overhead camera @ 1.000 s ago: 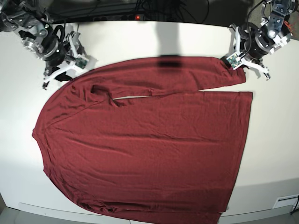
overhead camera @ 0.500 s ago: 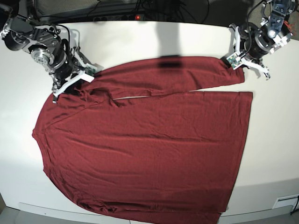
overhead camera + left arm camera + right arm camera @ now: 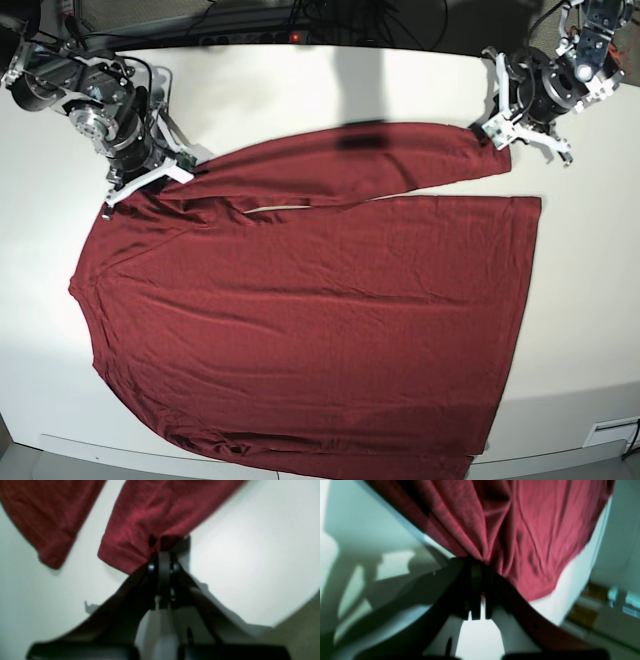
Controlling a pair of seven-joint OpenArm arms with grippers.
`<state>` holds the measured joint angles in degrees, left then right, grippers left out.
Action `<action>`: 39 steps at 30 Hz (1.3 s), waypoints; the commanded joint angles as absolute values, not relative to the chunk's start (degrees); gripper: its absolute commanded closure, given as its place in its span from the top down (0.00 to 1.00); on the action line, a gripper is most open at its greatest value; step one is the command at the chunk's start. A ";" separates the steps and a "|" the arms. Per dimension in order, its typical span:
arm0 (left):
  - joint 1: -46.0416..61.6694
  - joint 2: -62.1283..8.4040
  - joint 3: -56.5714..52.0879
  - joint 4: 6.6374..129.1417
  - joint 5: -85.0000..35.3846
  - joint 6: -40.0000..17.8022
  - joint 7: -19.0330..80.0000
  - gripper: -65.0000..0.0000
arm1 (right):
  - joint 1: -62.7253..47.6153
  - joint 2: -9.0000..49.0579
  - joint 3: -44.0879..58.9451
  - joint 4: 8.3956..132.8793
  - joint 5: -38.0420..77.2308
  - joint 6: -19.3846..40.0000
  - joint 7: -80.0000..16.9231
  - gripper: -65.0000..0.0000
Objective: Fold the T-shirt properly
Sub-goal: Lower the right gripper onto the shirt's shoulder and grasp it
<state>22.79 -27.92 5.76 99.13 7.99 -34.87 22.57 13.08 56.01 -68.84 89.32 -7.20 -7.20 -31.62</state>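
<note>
Lying spread flat across the white worktop [image 3: 300, 90], the T-shirt [image 3: 320, 320] has both ends of its upper sleeve held: the left pincer [image 3: 162, 555] is clamped on the cuff, the right pincer [image 3: 477, 562] clamped on bunched fabric near the shoulder

there was one maroon t-shirt [image 3: 320, 310], one white table [image 3: 300, 90], and two grippers (left [image 3: 497, 138], right [image 3: 160, 180]).

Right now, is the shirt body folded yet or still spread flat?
Spread flat. The T-shirt lies open across the table; only one sleeve is laid along its top edge.
</note>
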 commanded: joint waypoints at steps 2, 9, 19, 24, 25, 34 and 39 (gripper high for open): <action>22.26 -28.64 5.61 102.76 5.43 -32.12 21.37 0.00 | 13.98 57.56 -68.58 91.50 -7.27 -10.22 -32.42 0.00; 18.02 -28.60 5.61 108.01 5.52 -15.73 22.59 0.00 | 18.44 57.78 -68.47 93.73 -5.65 -11.86 -34.13 0.00; 12.21 -28.58 5.61 104.95 5.89 -11.11 21.52 0.00 | 25.69 57.58 -68.47 93.41 0.78 -12.01 -34.06 0.00; 8.05 -28.58 5.63 98.72 5.65 -11.14 19.22 0.00 | 28.21 55.11 -68.47 89.65 1.80 -12.01 -33.89 0.00; 7.09 -28.58 5.63 97.51 5.21 -11.16 19.22 0.00 | 28.71 54.15 -68.49 88.44 1.83 -11.99 -33.87 0.00; 1.58 -28.45 5.63 86.39 1.21 -14.83 16.56 0.00 | 31.44 45.54 -68.49 77.30 3.68 -10.68 -33.34 0.00; 1.58 -28.47 5.63 85.52 0.95 -14.79 15.77 0.00 | 31.44 45.23 -68.49 76.49 5.21 -10.66 -33.30 0.00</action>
